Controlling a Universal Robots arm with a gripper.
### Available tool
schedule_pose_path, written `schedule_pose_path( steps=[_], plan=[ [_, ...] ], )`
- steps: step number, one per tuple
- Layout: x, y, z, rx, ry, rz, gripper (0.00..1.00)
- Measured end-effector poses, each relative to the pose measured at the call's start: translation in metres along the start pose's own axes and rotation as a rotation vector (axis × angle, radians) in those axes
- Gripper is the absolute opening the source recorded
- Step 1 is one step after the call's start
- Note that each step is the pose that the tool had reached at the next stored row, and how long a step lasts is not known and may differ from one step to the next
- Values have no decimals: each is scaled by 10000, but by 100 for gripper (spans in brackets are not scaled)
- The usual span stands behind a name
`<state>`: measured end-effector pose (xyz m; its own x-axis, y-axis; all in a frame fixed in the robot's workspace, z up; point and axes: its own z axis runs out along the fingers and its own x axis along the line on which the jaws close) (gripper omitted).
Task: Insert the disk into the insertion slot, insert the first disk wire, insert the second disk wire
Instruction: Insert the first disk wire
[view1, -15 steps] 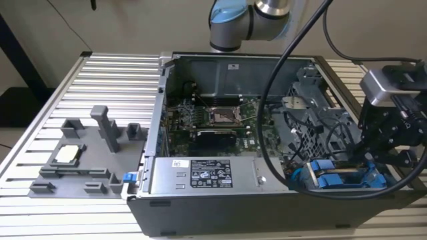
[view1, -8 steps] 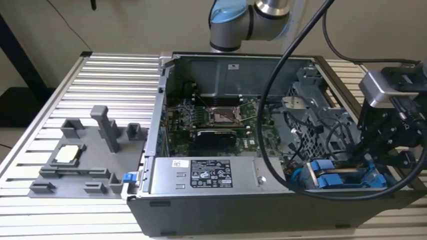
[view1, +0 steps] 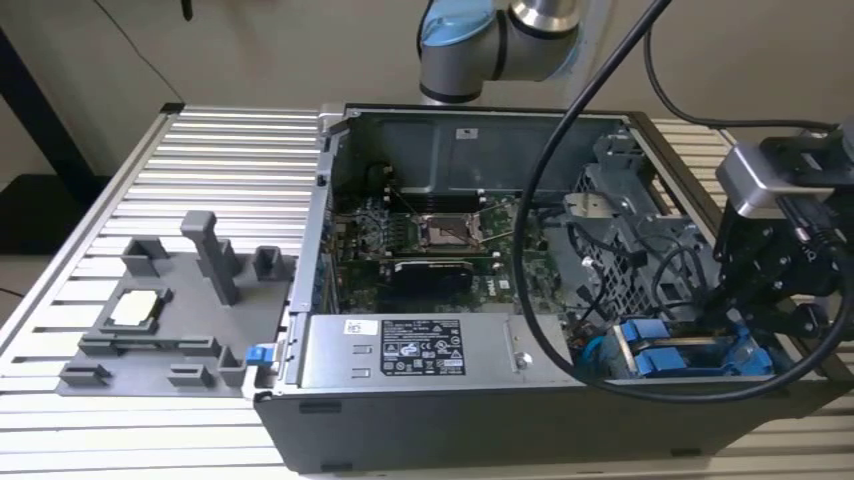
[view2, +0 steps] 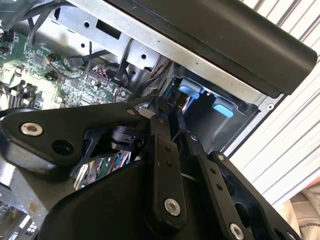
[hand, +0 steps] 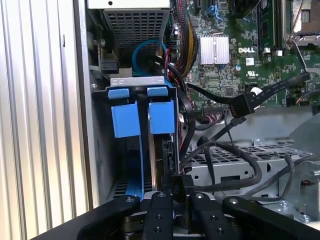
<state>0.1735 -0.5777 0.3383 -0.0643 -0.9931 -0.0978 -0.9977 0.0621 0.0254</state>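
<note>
**Gripper (hand: 178, 195) at the mouth of the slot (hand: 117, 165), in the corner of the case (view1: 400, 440) on the exterior view's right.** We read the jaws as drawn close together and clamped on a small black plug (hand: 178, 182), whose far end is hidden. The disk (hand: 162, 147) stands edge-on inside the slot. Its blue tab (hand: 161, 116) is level with a neighbouring tab (hand: 125, 119), so we judge it seated.

**Risks, as we judge them.**
- (a) A plug tilted in the jaws would meet the disk's socket skewed, and could jam or bend contacts. We cannot see the socket itself.
- (b) Loose cables (hand: 235, 167) lie just beside the fingers (hand: 159, 215) and could be snagged, or pinched under the plug.
- (c) A hard push might shift the disk along its rails.

**Room.** The case wall (hand: 82, 125) bounds the slot on one side and the perforated cage (hand: 240, 150) lies on the other. The channel between them is narrow for the gripper's linkage. We judge that free room lies mainly straight back, out through the open side of the case.
</note>
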Motion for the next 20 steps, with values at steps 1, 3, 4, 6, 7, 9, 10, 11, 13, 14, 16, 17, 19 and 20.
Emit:
schedule_pose_path(
  steps=[1, 3, 4, 6, 7, 9, 10, 11, 13, 14, 16, 17, 19, 20],
  plan=[
    [1, 0, 4, 0, -7, 0, 19],
    [1, -3, 11, -1, -21, 1, 19],
    [1, -5, 15, -2, -30, 1, 19],
    [1, -12, 19, -3, -51, -1, 19],
    [2, -15, 28, -6, -74, -1, 19],
    [3, -18, 26, -6, -73, 1, 19],
    [5, -21, 22, -5, -65, 0, 19],
    [7, -23, 22, -5, -66, -1, 19],
    [9, -23, 24, -4, -63, -1, 19],
    [10, -23, 31, -4, -63, -1, 19],
    [13, -24, 55, -3, -54, -1, 19],
    [15, -24, 67, -3, -47, -1, 19],
    [16, -25, 84, -4, -52, -1, 19],
    [18, -25, 87, -5, -58, 0, 19]
  ],
)
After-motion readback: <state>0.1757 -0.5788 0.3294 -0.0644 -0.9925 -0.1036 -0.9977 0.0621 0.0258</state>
